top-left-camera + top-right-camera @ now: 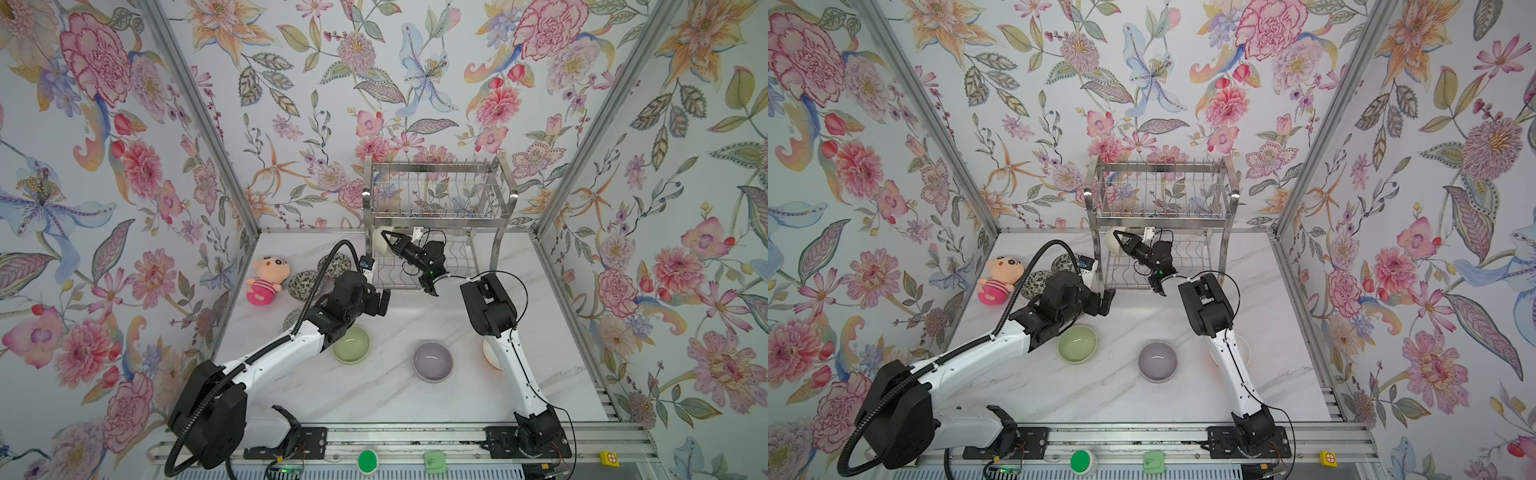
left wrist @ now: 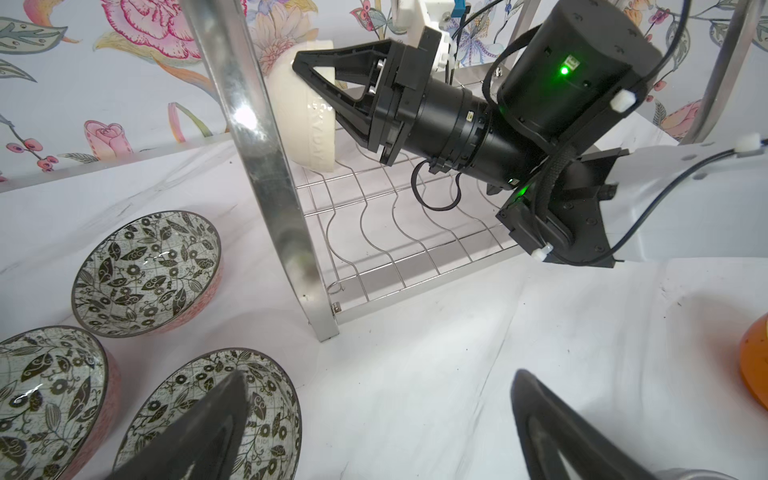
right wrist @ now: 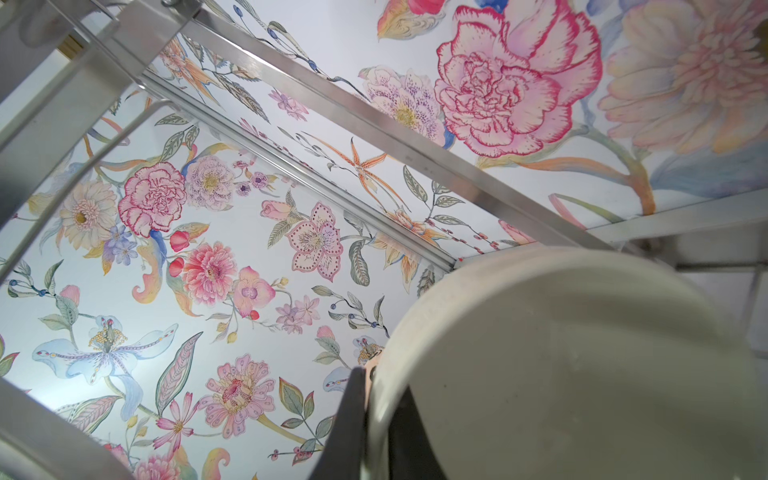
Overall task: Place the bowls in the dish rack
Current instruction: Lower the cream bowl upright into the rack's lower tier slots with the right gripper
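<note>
The steel dish rack [image 1: 432,168] [image 1: 1158,166] stands at the back of the table. My right gripper [image 1: 385,235] [image 1: 1118,233] [image 3: 374,386] reaches into its lower tier at the left end, shut on the rim of a cream bowl [image 1: 379,247] [image 2: 307,120] [image 3: 561,365] held on edge. My left gripper [image 1: 382,301] [image 2: 380,376] hangs open over bare table by the rack's front left leg [image 2: 266,166]. A pale green bowl [image 1: 351,344] and a lilac bowl [image 1: 432,360] sit upright in front. Three leaf-patterned bowls [image 2: 145,272] [image 2: 45,399] [image 2: 270,415] lie left of the rack.
A pink plush doll [image 1: 266,280] lies at the far left near the wall. A white bowl with an orange outside [image 1: 490,353] [image 2: 754,365] sits half hidden behind my right arm. Flowered walls close in three sides.
</note>
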